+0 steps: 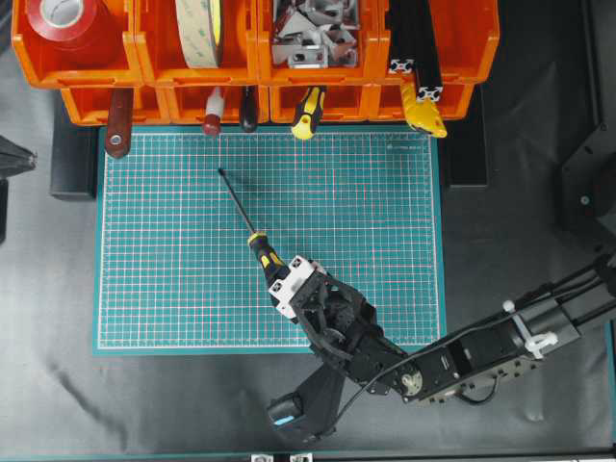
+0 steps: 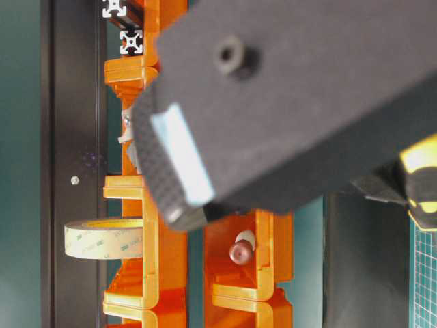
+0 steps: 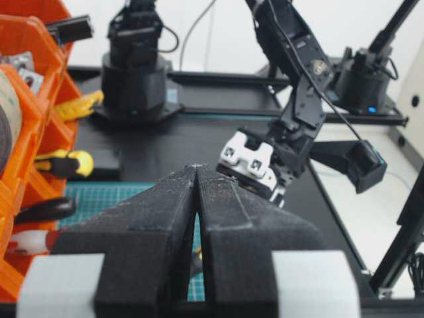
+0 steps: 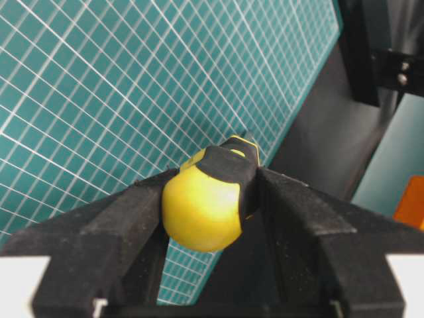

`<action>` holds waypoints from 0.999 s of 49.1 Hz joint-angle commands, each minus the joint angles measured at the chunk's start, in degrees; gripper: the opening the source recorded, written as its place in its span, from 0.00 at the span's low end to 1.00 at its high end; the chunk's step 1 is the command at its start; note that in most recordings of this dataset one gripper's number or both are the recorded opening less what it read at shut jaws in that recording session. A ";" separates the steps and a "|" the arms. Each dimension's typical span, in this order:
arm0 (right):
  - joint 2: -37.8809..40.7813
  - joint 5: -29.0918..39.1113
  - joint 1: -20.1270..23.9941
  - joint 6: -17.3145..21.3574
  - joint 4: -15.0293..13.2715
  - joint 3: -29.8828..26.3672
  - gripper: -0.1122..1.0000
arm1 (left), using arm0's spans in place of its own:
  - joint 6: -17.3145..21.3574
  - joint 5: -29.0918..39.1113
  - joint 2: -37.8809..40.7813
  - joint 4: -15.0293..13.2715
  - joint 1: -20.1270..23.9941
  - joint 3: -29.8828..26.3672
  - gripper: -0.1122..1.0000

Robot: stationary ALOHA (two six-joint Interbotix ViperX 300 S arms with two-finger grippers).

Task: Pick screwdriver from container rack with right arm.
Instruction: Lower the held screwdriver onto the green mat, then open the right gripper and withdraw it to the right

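The screwdriver [image 1: 252, 234] has a thin grey shaft and a chunky yellow-and-black handle. It is out over the green mat [image 1: 173, 279], its tip pointing up-left toward the orange container rack [image 1: 255, 72]. My right gripper [image 1: 277, 272] is shut on the handle end. In the right wrist view the yellow butt of the handle [image 4: 202, 209] sits clamped between the two black fingers of that gripper [image 4: 209, 182]. My left gripper [image 3: 197, 169] is shut and empty, its tips together, at the left side facing the right arm [image 3: 255, 162].
The rack's bins hold a red tape roll [image 1: 63, 19], a beige tape roll [image 1: 197, 29], metal brackets [image 1: 308, 34] and black extrusions [image 1: 414, 48]. A slimmer yellow-and-black tool [image 1: 308, 111], a red-handled tool [image 1: 214, 111] and a yellow tool [image 1: 423, 111] stick out of the front row.
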 commanded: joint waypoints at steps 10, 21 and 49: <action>-1.67 -3.25 -0.35 0.26 0.97 0.26 0.46 | -0.18 -0.26 0.26 0.26 0.00 -1.76 0.10; -1.67 -3.87 -0.62 0.00 2.29 1.05 0.60 | -0.18 -0.09 0.35 0.26 0.00 -1.76 0.10; -2.72 4.22 -0.79 4.57 3.78 3.34 0.81 | -1.32 0.97 0.26 0.26 -0.09 -1.85 0.10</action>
